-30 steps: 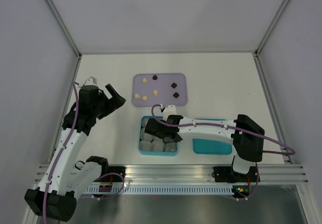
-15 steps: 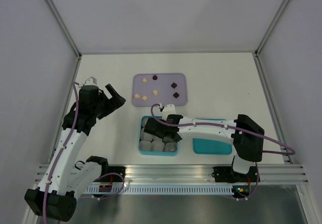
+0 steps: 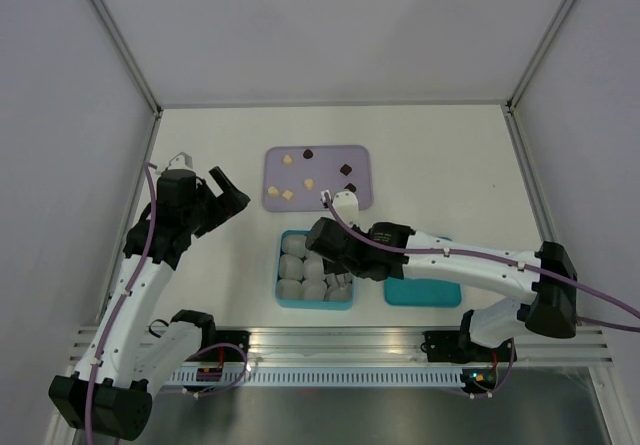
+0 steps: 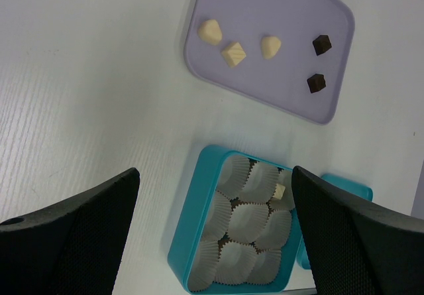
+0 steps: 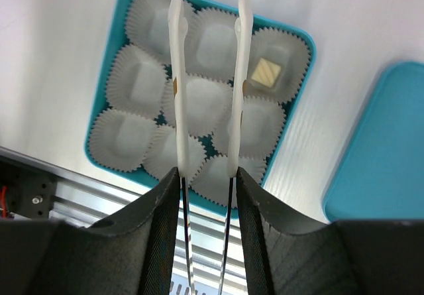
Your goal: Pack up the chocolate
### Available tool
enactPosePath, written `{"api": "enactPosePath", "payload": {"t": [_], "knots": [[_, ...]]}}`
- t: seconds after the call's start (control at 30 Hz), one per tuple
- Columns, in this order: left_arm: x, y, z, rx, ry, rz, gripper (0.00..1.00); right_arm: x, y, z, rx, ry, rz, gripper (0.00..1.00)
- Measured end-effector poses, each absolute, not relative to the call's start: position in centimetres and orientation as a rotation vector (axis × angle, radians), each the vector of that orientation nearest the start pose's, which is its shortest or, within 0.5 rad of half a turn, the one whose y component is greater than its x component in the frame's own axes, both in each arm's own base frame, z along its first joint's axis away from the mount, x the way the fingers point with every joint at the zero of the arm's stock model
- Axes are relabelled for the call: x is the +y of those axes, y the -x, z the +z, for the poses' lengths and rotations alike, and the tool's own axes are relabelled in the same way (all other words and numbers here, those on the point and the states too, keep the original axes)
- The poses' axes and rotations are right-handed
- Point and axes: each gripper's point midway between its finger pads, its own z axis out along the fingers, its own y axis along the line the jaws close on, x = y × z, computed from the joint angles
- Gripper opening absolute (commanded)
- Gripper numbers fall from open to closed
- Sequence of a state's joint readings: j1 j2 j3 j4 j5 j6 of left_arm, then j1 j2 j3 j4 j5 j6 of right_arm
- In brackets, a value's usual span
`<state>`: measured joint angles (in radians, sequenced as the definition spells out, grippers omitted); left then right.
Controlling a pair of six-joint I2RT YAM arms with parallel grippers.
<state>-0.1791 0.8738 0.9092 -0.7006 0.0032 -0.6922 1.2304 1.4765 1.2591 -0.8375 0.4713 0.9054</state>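
White right gripper [image 5: 209, 3] part-open, empty, over teal box [image 5: 310, 53], left gripper [image 4: 213, 176] wide, empty.

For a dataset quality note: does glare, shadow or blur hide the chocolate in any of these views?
Top external: even soft light, no glare; chocolate pieces sharp but tiny on the lavender tray. Left wrist: tray and pieces sharp; dark end effector fingers near the lens look soft. Right wrist: cream piece in its paper cup sharp, faint shadows.
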Motion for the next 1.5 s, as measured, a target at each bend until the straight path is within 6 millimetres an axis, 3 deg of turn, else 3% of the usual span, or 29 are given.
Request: {"api": "enactPosePath", "payload": {"t": [0.2, 0.4, 0.63, 0.9, 1.13, 1.5], "knots": [[-7.5, -26.0, 20.6, 2.202, 0.576, -0.472, 1.00, 31.6, -18.7, 16.7, 2.449, 0.296, 0.360, 0.43], [-7.5, -26.0, 20.6, 2.202, 0.576, -0.471, 1.00, 32.1, -24.4, 15.9, 2.459, 0.338, 0.335, 0.43], [-7.4, -26.2, 20.3, 2.213, 0.581, -0.462, 1.00, 33.8, -31.3, 12.8, 2.489, 0.446, 0.263, 0.43], [-7.8, -27.1, 17.8, 2.304, 0.598, -0.430, 1.00, 34.6, -35.8, 9.5, 2.545, 0.491, 0.222, 0.43], [-8.0, -27.4, 17.6, 2.309, 0.593, -0.434, 1.00, 34.4, -37.4, 8.6, 2.558, 0.501, 0.210, 0.45], [-8.0, -27.5, 17.4, 2.316, 0.595, -0.432, 1.00, 34.0, -37.7, 6.2, 2.612, 0.525, 0.198, 0.46]]}}
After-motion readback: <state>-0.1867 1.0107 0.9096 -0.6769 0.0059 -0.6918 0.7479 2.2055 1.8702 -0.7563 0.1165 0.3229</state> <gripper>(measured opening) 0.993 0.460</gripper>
